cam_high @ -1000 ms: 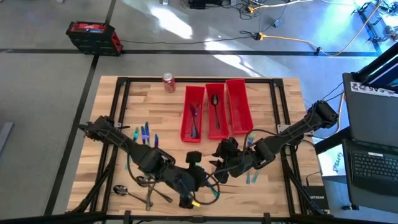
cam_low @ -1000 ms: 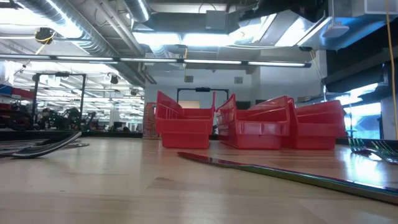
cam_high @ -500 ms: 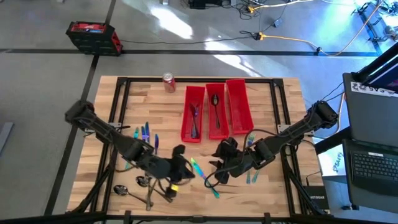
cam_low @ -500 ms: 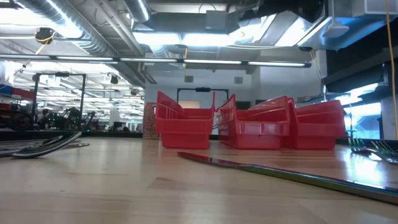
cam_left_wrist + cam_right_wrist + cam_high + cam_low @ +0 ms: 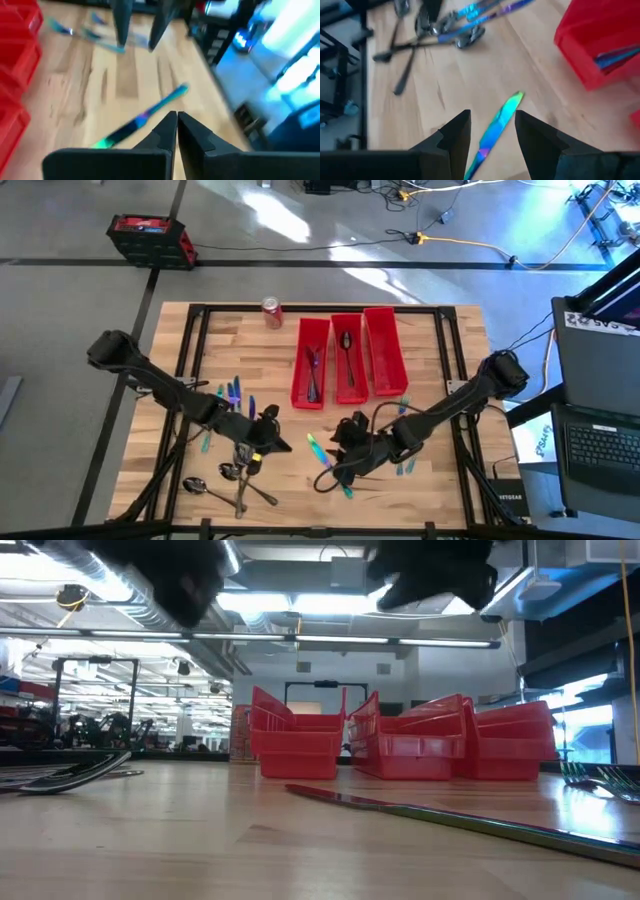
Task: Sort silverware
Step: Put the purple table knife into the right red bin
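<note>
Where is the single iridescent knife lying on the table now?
In the high view the knife lies on the wood near the front centre, just ahead of the open right gripper.

Bright, even light falls from overhead strip lights [image 5: 300, 640], with blue-white glare on the floor [image 5: 290, 215]. Both wrist views are motion-blurred; the table [image 5: 200, 840] looks soft up close.

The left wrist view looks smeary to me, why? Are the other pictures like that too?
Left wrist view: streaked, as from motion; the iridescent knife and table are soft. Right wrist view: milder blur on the spoons. Low view: dark arm shapes smeared overhead, red bins crisp. High view: fairly sharp throughout.
</note>
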Action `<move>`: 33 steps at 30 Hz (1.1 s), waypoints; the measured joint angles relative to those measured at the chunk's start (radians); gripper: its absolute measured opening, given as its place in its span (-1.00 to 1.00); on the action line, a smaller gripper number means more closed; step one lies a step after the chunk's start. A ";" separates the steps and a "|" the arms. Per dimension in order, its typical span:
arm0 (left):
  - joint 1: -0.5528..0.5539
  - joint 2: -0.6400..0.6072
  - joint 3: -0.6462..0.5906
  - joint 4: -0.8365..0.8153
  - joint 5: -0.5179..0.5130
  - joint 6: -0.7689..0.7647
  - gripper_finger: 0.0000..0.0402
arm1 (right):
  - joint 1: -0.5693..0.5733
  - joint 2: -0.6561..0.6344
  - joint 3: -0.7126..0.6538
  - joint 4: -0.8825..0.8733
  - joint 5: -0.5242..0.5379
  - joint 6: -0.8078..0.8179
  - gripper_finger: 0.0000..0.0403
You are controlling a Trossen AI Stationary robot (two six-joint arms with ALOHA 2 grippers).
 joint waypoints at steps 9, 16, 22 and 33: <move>0.047 0.163 -0.008 0.146 0.035 0.243 -1.00 | 0.057 0.111 0.000 0.003 -0.131 0.052 -0.30; 0.094 0.305 0.020 0.228 0.054 0.302 -1.00 | 0.099 0.163 0.000 0.045 -0.153 0.077 -0.30; 0.109 0.400 0.096 0.237 0.024 0.296 -1.00 | 0.097 0.170 0.000 0.064 -0.129 0.143 -0.35; 0.128 0.505 0.166 0.164 0.041 0.355 -1.00 | 0.097 0.176 0.000 0.054 -0.083 0.153 -0.20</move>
